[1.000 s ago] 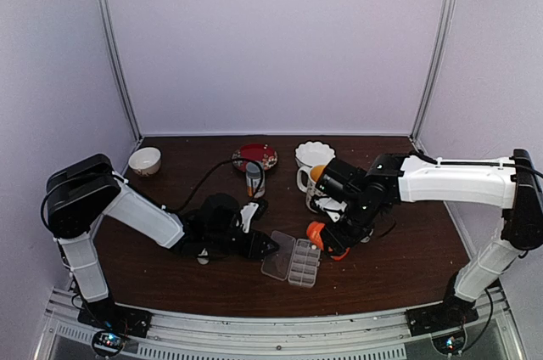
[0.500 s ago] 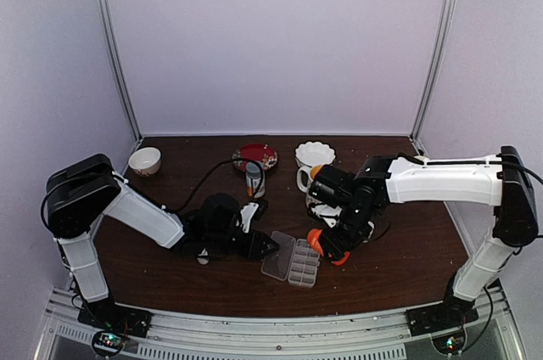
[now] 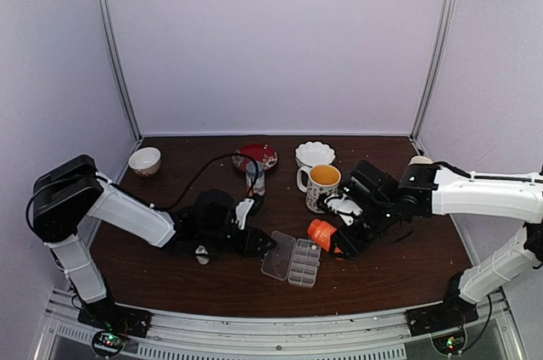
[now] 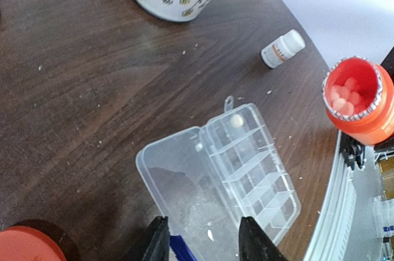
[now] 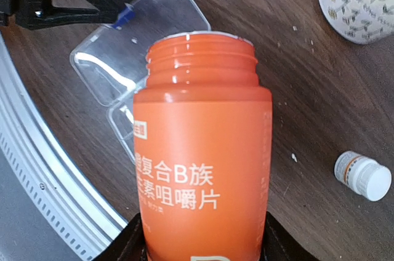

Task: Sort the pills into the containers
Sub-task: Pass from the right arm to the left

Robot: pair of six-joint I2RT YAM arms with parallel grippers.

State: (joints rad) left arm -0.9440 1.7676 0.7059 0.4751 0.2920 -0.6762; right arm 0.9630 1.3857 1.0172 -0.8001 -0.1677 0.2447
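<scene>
The clear pill box (image 4: pixel 252 175) lies open on the dark table with its lid (image 4: pixel 178 181) flat to the left; in the top view the pill box (image 3: pixel 293 260) sits front centre. One pale pill (image 4: pixel 237 120) rests in a far corner cell. My left gripper (image 4: pixel 204 245) is open and low over the lid's near edge, a blue piece beside its left finger. My right gripper (image 5: pixel 202 242) is shut on an open orange bottle (image 5: pixel 203 150). The bottle is tilted with its mouth toward the box and holds several pills (image 4: pixel 345 95).
A flowered mug (image 3: pixel 322 182) stands behind the bottle. A small white bottle (image 4: pixel 282 50) stands upright right of the mug. An orange cap (image 4: pixel 24 245) sits by my left gripper. Red plate (image 3: pixel 254 156), white bowl (image 3: pixel 314 154), small bowl (image 3: pixel 144 160) and grey-capped bottle (image 3: pixel 253 180) line the back.
My right arm has swung back to the right, uncovering the mug, with the orange bottle still held beside the box. The left arm has barely moved.
</scene>
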